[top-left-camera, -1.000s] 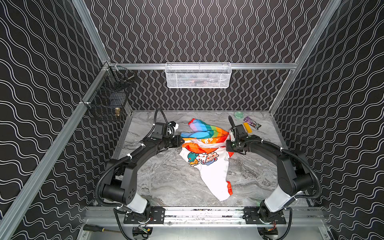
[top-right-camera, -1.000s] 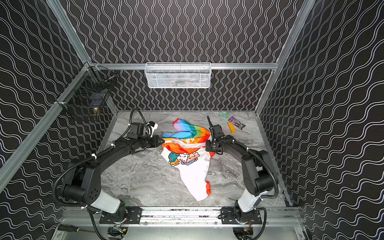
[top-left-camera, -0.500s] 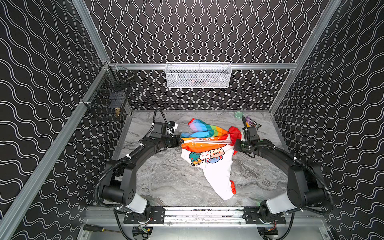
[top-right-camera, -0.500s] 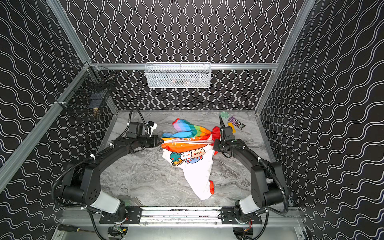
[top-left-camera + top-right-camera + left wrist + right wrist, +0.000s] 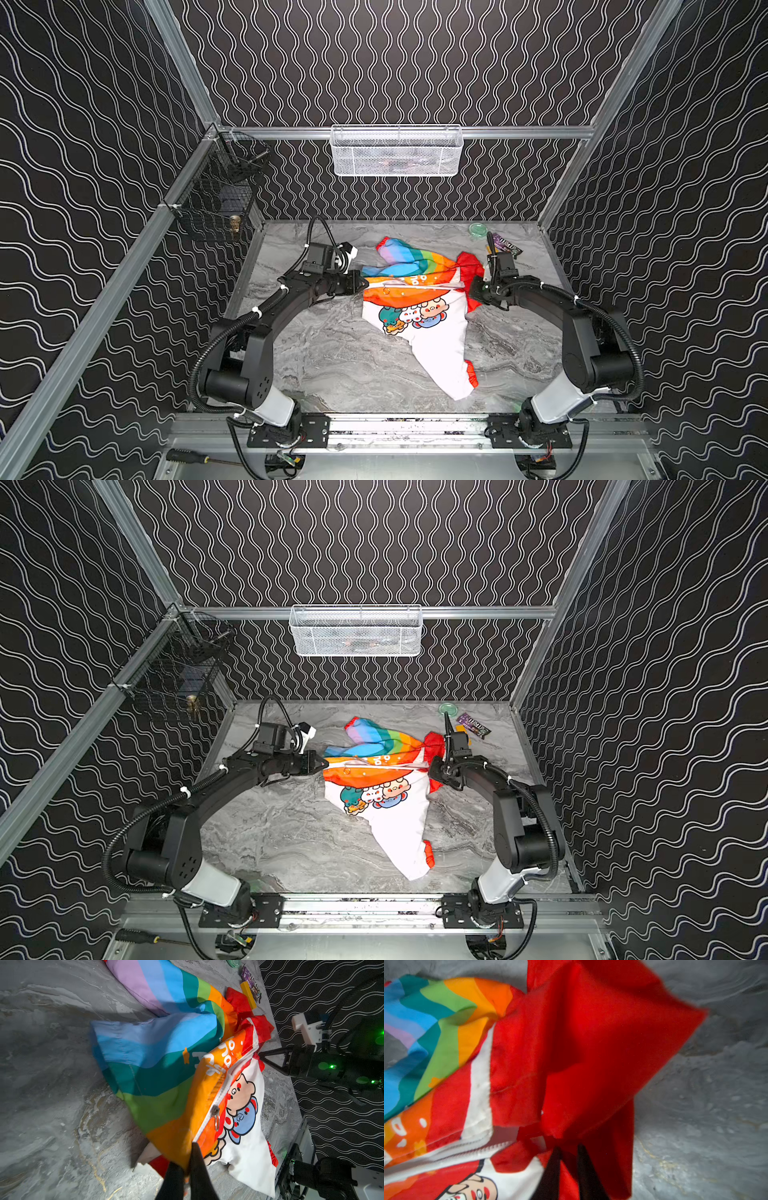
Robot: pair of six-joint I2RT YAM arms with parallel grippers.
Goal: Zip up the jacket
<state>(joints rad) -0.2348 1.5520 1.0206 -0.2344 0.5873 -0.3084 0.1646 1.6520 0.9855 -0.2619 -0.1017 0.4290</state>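
Lying across the far middle of the table (image 5: 332, 365), the jacket (image 5: 415, 299) is light, soft and slippery, so it will likely bunch unless stretched. The left gripper (image 5: 187, 1157) is pinched tight on its left hem, at the zipper's foot. The right gripper (image 5: 569, 1149) has red hood (image 5: 591, 1043) cloth between slightly parted fingers (image 5: 552, 1167); whether it grips, I cannot tell. Best hold next: the small metal zipper pull (image 5: 216, 1120).

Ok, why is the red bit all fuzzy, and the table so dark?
Right wrist view: the red hood hangs close to the lens, so it's soft and smeary. Left wrist view: the jacket is sharp, but shade darkens the table, and green lights glare. Both top views: crisp, evenly lit.
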